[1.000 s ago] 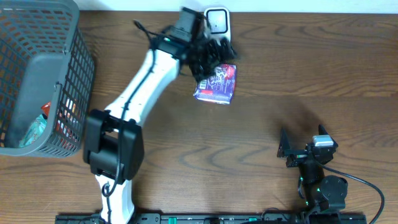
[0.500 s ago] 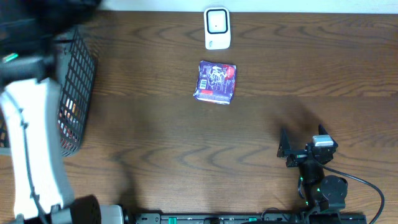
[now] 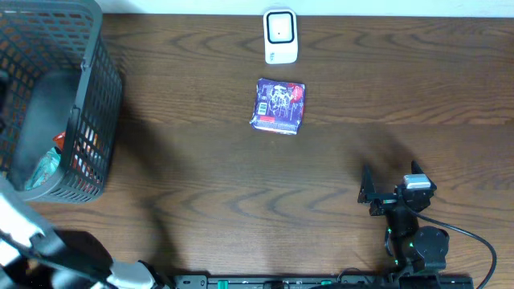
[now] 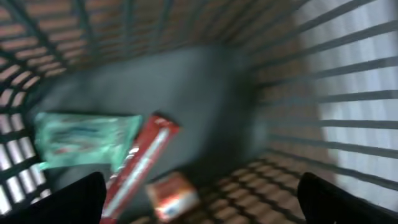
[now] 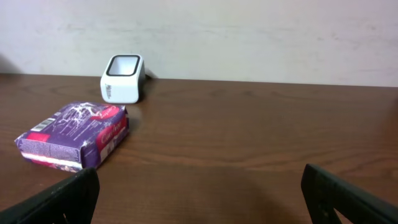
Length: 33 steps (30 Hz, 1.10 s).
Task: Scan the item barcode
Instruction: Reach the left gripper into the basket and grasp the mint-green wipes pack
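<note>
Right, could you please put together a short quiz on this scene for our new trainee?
1. Fill in: the ____ wrist camera looks down into the wire basket.
2. Which item lies nearest the white scanner?
A) a tin can
B) a purple packet
C) a glass bottle
3. True or false: the purple packet lies inside the wire basket.

Key: 1 left; 2 B; 3 false, because it lies on the bare wood, well apart from the basket.
</note>
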### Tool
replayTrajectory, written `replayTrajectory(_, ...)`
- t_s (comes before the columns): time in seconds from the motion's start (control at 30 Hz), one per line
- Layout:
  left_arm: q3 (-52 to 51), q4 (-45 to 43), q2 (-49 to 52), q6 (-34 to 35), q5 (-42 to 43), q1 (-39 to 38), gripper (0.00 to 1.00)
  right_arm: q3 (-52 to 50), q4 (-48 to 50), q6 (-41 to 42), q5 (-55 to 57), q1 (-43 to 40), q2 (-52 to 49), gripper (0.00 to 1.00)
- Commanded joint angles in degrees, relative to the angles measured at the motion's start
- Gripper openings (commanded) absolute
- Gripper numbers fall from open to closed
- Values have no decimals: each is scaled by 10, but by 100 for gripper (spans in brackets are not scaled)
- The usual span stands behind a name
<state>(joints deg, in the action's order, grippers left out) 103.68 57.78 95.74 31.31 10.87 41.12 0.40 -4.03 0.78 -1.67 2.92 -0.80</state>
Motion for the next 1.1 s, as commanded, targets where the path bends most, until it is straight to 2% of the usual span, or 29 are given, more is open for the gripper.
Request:
replayTrajectory(0.0, -12, 24, 66, -68, -65, -18, 98, 0, -3, -6, -2, -2, 2, 99)
replayTrajectory(0.07, -12, 36, 95, -87, -106, -29, 98, 0, -3, -6, -2, -2, 2, 99)
replayTrajectory(0.23, -12, 92, 162, -116, -332, -57, 98, 0, -3, -6, -2, -2, 1, 99)
replayTrajectory(0.3, -12, 110, 188, -116, -360, -63, 98, 0, -3, -6, -2, -2, 2, 99)
replayTrajectory(0.67, -12, 135, 298, -116, -317, -63, 98, 0, -3, -6, -2, -2, 2, 99)
replayTrajectory(0.77, -12, 124, 309, -116, -284, -63, 83, 0, -3, -6, -2, -2, 2, 99)
replayTrajectory(0.87, -12, 117, 319, -115, -253, -63, 76, 0, -3, -6, -2, -2, 2, 99)
replayTrajectory(1.03, -12, 113, 331, -115, -223, -63, 77, 0, -3, -6, -2, -2, 2, 99)
replayTrajectory(1.07, -12, 111, 332, -116, -221, -63, 85, 0, -3, -6, -2, -2, 2, 99)
